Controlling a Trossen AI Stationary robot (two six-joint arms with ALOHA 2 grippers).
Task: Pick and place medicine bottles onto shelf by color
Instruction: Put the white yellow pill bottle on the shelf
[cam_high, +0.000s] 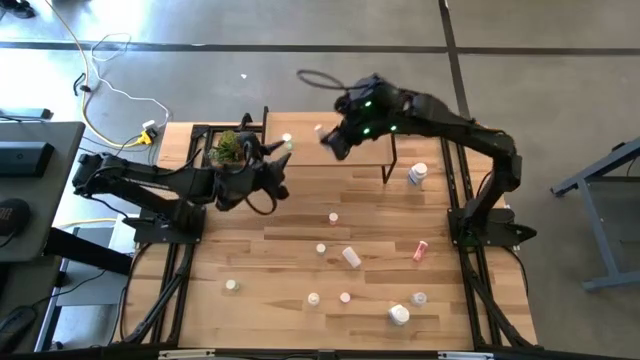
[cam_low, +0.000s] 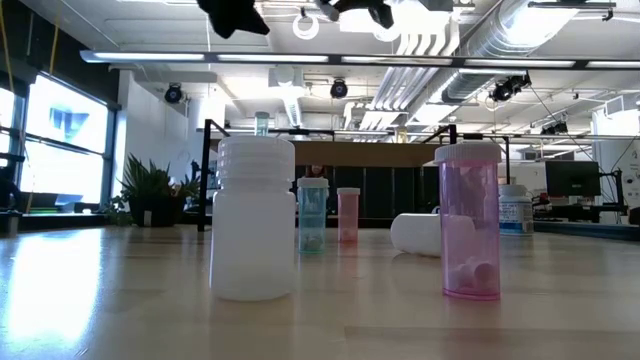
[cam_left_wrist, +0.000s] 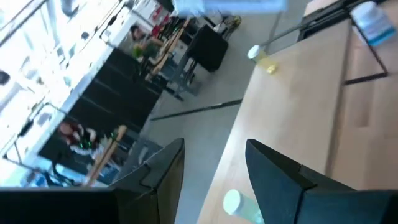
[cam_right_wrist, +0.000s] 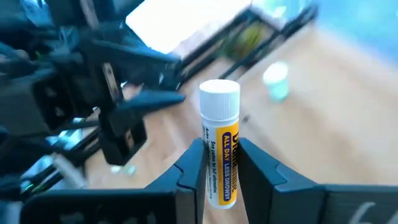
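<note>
My right gripper (cam_right_wrist: 219, 147) is shut on a medicine bottle with a white cap and a yellow label (cam_right_wrist: 220, 134). It hangs over the middle of the shelf (cam_high: 362, 150), a small light-wood board on black legs at the table's far edge. My left gripper (cam_left_wrist: 214, 144) is open and level at the shelf's left end (cam_high: 279, 172), with nothing between its fingers. A pale green bottle (cam_left_wrist: 234, 203) stands on the shelf (cam_high: 288, 143) just past those fingers. Another small bottle (cam_high: 318, 128) stands farther along the board. My right gripper pinches the bottle's yellow-labelled body (cam_right_wrist: 224, 163) between its two fingers, below the white cap (cam_right_wrist: 219, 98). The bottle lies along the fingers, and its cap end sticks out past the fingertips. The fingers slant down from the table's right side. The bottle is lifted clear of the shelf.
A small green plant (cam_high: 228, 146) sits by the shelf's left end, close to my left arm. A larger white bottle (cam_high: 417, 174) stands right of the shelf. Several small bottles are scattered over the near half of the table, among them a pink one (cam_high: 420, 249) and a white one (cam_high: 399, 314).
</note>
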